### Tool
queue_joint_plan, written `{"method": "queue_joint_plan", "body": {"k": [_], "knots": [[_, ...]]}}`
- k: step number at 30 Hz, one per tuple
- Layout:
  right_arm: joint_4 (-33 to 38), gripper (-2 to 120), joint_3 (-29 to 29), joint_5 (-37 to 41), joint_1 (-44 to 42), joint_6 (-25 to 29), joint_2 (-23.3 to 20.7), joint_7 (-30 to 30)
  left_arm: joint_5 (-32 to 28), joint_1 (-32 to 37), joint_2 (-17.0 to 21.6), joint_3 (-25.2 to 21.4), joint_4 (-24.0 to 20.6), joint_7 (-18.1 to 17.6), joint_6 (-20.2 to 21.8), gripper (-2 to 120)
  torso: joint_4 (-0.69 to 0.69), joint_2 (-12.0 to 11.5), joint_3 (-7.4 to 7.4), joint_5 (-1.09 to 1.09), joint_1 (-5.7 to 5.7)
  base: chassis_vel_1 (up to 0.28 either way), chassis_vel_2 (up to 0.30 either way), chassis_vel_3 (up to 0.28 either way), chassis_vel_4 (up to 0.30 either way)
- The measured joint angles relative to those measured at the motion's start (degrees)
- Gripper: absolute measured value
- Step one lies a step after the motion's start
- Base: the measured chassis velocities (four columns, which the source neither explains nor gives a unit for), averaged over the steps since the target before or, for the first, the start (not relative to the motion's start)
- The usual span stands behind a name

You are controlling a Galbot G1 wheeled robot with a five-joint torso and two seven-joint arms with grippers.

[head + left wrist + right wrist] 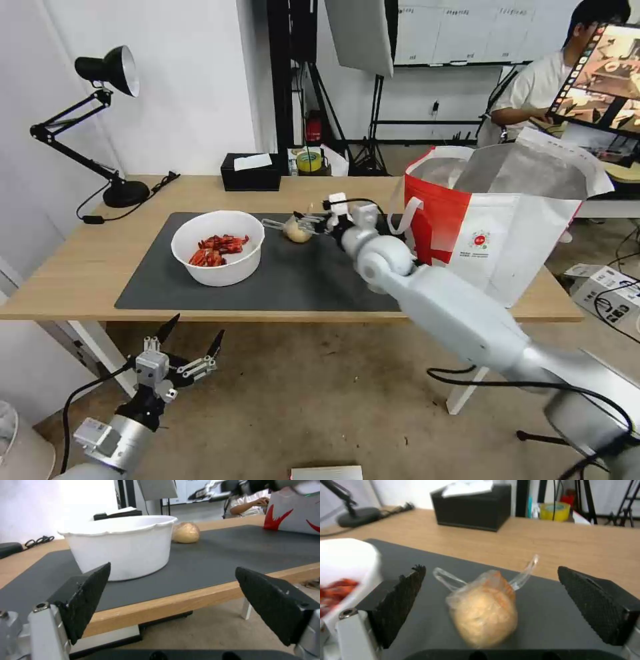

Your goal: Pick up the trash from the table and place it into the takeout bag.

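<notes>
A small clear bag of beige food (296, 229) (483, 611) (186, 532) lies on the dark grey mat (293, 280) of the table (80, 267). My right gripper (308, 224) (493, 605) hovers open just over it, one finger on each side, nothing gripped. To the bag's left stands the white bowl of red crayfish shells (218, 247) (120, 545) (343, 565). The red-and-white takeout bag (493, 213) (293, 515) stands open at the table's right end. My left gripper (183, 347) (173, 605) is open, low in front of the table's near edge.
A black tissue box (251, 171) (473, 507) and a roll of yellow tape (309, 161) sit at the table's back edge. A black desk lamp (107, 120) stands at the back left. A person sits behind the takeout bag.
</notes>
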Motion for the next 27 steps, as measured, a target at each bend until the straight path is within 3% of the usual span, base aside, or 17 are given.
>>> {"method": "queue_joint_plan", "body": {"k": [5, 13, 27], "knots": [[-7.13, 100, -0.28, -1.21, 1.75, -0.58, 4.16, -1.39, 0.00, 0.07, -0.28, 0.02, 0.31, -0.01, 0.01, 100, 0.00, 0.00, 0.00, 0.00, 0.00, 0.000, 0.000, 0.000, 0.000], [-12.76, 100, -0.74, -3.85, 2.69, -2.06, 7.84, -4.38, -0.13, 0.01, -0.58, 0.15, 0.51, 0.04, 0.00, 100, 0.00, 0.01, 0.00, 0.00, -0.01, 0.000, 0.000, 0.000, 0.000], [-19.46, 100, -2.09, -7.04, 4.11, -3.08, 10.68, -8.54, -0.30, 0.04, -0.97, -0.10, 0.63, 0.27, -0.26, 100, 0.00, 0.00, -0.01, 0.01, -0.01, 0.000, 0.000, 0.000, 0.000]]}}
